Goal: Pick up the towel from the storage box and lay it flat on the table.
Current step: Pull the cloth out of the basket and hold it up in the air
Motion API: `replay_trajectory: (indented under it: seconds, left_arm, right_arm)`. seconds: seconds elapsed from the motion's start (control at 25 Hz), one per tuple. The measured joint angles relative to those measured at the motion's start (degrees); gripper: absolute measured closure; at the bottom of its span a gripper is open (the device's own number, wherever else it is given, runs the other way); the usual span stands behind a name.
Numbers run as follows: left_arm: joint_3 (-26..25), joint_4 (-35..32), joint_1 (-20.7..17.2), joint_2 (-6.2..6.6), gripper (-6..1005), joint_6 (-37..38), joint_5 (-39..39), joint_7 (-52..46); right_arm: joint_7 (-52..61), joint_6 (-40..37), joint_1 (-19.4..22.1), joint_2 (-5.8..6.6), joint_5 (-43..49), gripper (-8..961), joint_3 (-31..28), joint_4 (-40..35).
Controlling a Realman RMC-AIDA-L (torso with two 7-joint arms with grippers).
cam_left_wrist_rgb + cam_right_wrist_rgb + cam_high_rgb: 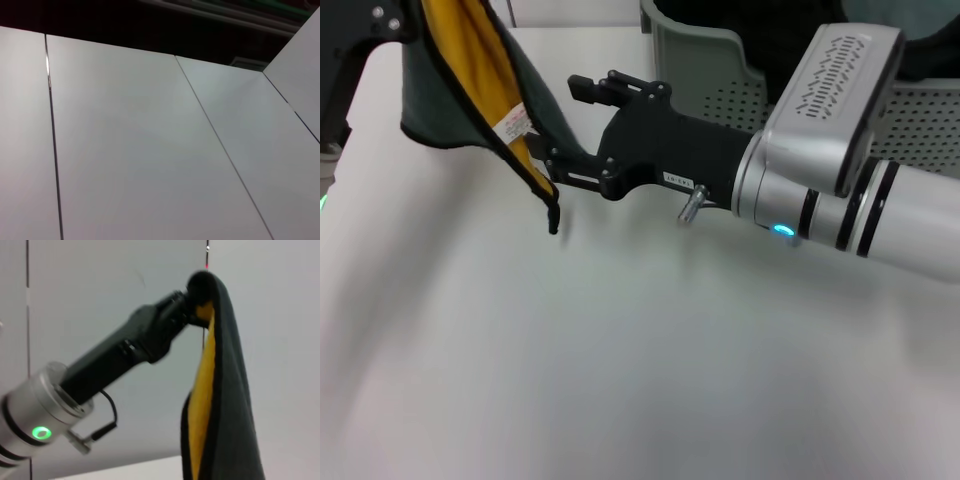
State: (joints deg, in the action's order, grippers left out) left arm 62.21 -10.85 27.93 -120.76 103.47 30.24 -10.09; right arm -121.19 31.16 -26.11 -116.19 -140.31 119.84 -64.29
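Mustard yellow on one face and dark grey-green on the other, the towel (470, 80) hangs folded in the air above the white worktop (620, 360), clear of the storage box (720, 70) at the far edge, its white label showing only from the head. The right wrist view alone shows the left hand (192, 297) clamped on the towel's top fold. The right hand (565, 125) reaches beside the hanging edge, fingers apart, the lower one touching the cloth.

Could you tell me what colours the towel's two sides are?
Mustard yellow and dark grey-green towel, clearest in right wrist view.
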Motion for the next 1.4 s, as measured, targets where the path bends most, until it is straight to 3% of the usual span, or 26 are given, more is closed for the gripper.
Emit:
replay_trajectory:
  seconds: [0.16,0.52,0.68,1.28,1.4]
  left_arm:
    - [0.02,0.05,-0.06,0.00,978,0.05,0.01,-0.02]
    - [0.01,0.05,-0.76,0.00,978,0.12,-0.01,-0.02]
    - [0.01,0.05,-0.80,0.00,978,0.61,0.40,-0.05]
    - [1.79,0.04,-1.14,0.00,979,3.07,0.54,-0.29]
    - [2.23,0.04,-1.35,0.00,979,3.44,0.33,-0.29]
  right_arm:
    - [-0.70,0.04,-0.38,0.00,0.13,244,0.11,1.08]
    - [-7.40,5.46,4.39,0.31,0.58,247,-0.28,0.73]
    - [-10.94,8.48,5.80,0.44,1.21,296,-1.92,1.22]
    - [-13.51,8.18,6.17,0.27,1.87,434,-3.84,1.98]
    - [-13.65,8.31,6.24,0.27,1.88,563,-3.83,1.99]
